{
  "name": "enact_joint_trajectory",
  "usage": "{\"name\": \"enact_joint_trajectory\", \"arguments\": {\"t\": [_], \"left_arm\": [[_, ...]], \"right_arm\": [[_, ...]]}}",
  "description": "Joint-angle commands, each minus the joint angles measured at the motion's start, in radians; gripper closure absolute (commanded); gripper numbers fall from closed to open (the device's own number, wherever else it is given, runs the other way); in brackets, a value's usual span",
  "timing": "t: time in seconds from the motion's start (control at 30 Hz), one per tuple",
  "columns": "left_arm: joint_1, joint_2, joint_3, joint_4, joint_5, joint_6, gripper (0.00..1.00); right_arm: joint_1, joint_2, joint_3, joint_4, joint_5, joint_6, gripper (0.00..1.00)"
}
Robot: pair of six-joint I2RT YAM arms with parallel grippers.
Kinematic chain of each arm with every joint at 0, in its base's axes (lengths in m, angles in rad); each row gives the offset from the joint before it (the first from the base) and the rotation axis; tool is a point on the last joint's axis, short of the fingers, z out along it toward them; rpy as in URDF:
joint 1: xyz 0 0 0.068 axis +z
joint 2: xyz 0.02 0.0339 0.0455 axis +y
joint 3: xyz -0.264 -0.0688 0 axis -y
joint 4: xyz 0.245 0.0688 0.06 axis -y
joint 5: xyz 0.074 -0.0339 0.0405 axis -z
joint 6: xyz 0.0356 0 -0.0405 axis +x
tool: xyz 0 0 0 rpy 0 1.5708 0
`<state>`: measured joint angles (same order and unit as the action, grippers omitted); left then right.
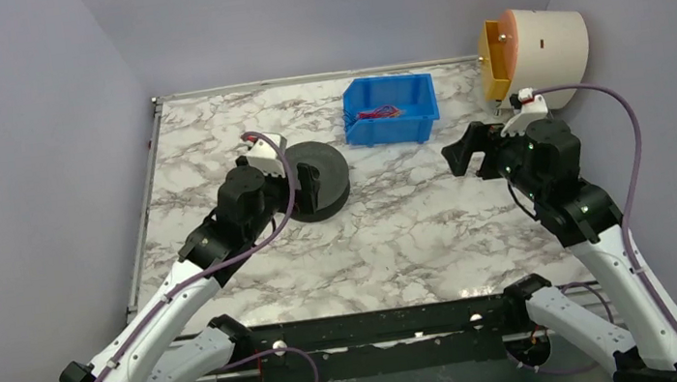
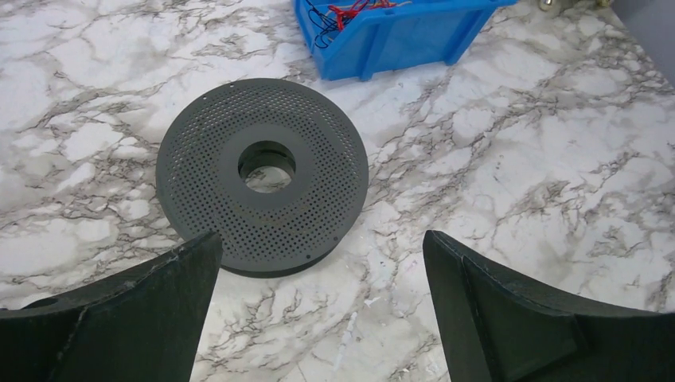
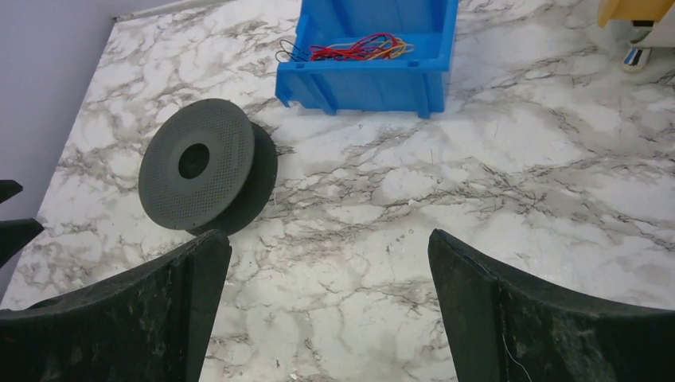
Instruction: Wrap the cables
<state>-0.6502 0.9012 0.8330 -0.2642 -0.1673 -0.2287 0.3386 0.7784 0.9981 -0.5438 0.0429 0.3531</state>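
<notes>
Robot test cell in a lab.
Plain grey partition walls [image 1: 17, 143] box in a marble-patterned worktop [image 1: 399, 242]. The left arm [image 1: 178, 303] and right arm [image 1: 603, 236], white and black with purple hoses [image 1: 636, 145], are bolted to a black metal rail [image 1: 381, 327] at its near edge. A blue parts bin [image 1: 390, 112] stands at the back.

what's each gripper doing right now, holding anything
left gripper: open, fingers wide apart, holding nothing
right gripper: open, fingers wide apart, holding nothing
</notes>
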Motion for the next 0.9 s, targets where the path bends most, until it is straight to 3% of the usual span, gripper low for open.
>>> {"name": "enact_joint_trajectory", "arguments": {"t": [0.0,0.3,0.47,0.87], "left_arm": [[-0.002,-0.011,0.052,-0.052,0.030,-0.076,0.01],[-0.003,-0.034,0.089,-0.091,0.000,-0.045,0.01],[-0.002,-0.061,0.064,-0.084,-0.008,-0.019,0.01],[-0.002,-0.141,-0.041,-0.031,-0.011,0.029,0.01]], "right_arm": [[0.000,0.009,-0.020,-0.024,0.035,-0.026,0.00],[0.000,0.043,-0.109,0.096,-0.008,-0.011,0.00],[0.000,0.073,-0.146,0.179,-0.125,-0.035,0.04],[0.002,0.262,-0.066,0.191,-0.128,0.106,0.08]]}}
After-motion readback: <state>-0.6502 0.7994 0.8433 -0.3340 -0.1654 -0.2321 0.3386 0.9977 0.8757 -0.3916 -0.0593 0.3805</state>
